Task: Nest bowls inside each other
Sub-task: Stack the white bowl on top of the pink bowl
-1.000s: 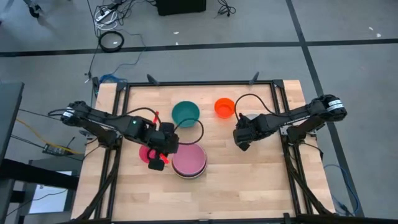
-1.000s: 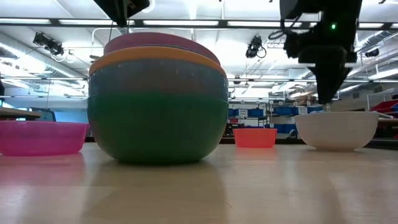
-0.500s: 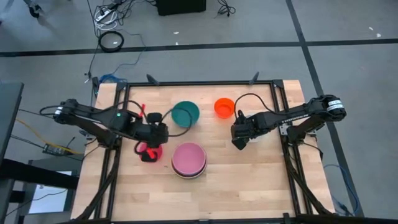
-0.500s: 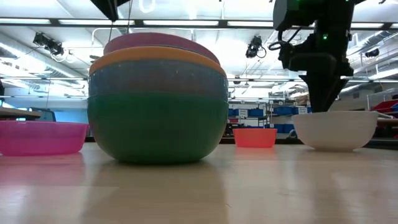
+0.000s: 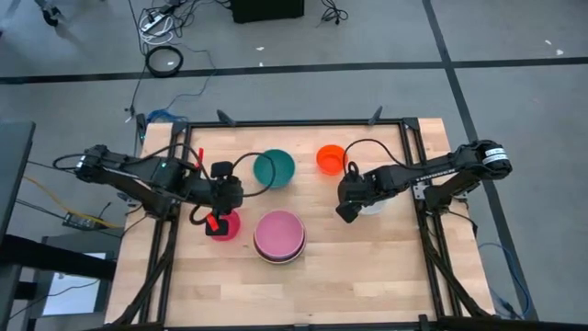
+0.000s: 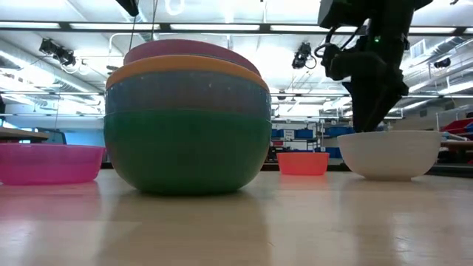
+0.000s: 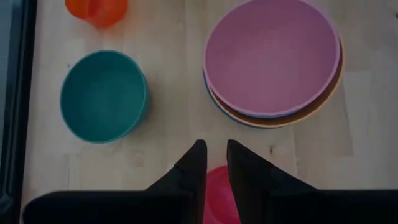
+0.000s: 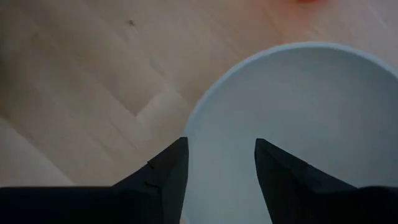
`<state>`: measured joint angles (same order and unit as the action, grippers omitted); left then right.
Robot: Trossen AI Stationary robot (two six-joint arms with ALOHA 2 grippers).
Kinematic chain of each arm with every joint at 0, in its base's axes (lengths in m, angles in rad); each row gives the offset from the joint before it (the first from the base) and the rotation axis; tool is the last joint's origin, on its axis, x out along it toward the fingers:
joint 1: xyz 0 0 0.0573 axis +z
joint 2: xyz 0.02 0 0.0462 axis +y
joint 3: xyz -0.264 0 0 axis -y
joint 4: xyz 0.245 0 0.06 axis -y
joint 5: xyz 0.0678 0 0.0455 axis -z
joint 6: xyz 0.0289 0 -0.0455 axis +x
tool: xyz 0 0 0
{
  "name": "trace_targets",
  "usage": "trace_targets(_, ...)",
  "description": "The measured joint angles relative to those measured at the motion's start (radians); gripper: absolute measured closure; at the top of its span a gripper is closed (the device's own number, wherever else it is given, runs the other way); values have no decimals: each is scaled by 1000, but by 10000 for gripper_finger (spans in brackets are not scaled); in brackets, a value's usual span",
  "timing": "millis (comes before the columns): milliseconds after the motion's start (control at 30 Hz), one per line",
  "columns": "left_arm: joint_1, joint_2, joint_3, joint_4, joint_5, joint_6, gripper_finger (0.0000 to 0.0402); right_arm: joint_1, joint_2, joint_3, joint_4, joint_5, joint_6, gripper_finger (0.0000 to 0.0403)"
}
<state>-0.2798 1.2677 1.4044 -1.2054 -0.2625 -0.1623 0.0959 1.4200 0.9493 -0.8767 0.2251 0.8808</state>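
Note:
A stack of nested bowls (image 5: 278, 236), with a pink one on top, stands near the table's middle. A small magenta bowl (image 5: 226, 225) sits just to its left. My left gripper (image 7: 211, 162) hangs above this bowl, its fingers a narrow gap apart and holding nothing. A teal bowl (image 5: 274, 168) and a small orange bowl (image 5: 331, 159) rest on their bases farther back. At the right stands a white bowl (image 8: 298, 112). My right gripper (image 8: 217, 168) is open and points down over its rim (image 8: 188, 134), one finger inside and one outside. My right gripper straddles the white bowl's rim (image 8: 188, 134) on the side facing the stack. It comes from above with one finger inside the bowl and one outside. I cannot tell whether either finger touches the wall. The bowl stands upright on the table (image 6: 389, 154).
Bare wood lies along the near edge in front of the stack (image 6: 186, 118). A black frame rail (image 5: 294, 122) borders the table's far side. Cables loop from both arms over the tabletop.
My left gripper has gone from the stack's edge toward the table's left and upward, and now hangs over the magenta bowl. My right gripper has tipped over the white bowl's rim. The white bowl has slid a little toward the stack.

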Motion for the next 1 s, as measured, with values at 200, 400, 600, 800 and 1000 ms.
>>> trace_targets(200, 0, 1, 0, 1, -2, 0, 330, 0, 0, 0, 67, -23, -17, 230)
trace_targets(400, 0, 0, 0, 2, -2, -5, 330, 5, 1, 0, 88, -53, 1, 231)
trace_targets(600, 0, 0, 0, 3, -2, -8, 330, 7, 2, -58, 112, -46, 28, 232)
trace_targets(800, 0, 1, 0, 4, -10, -8, 330, 7, 2, -146, 197, -47, 44, 254)
trace_targets(1000, 0, 1, 0, 1, -21, -8, 330, 7, 2, -162, 209, -77, 6, 372)
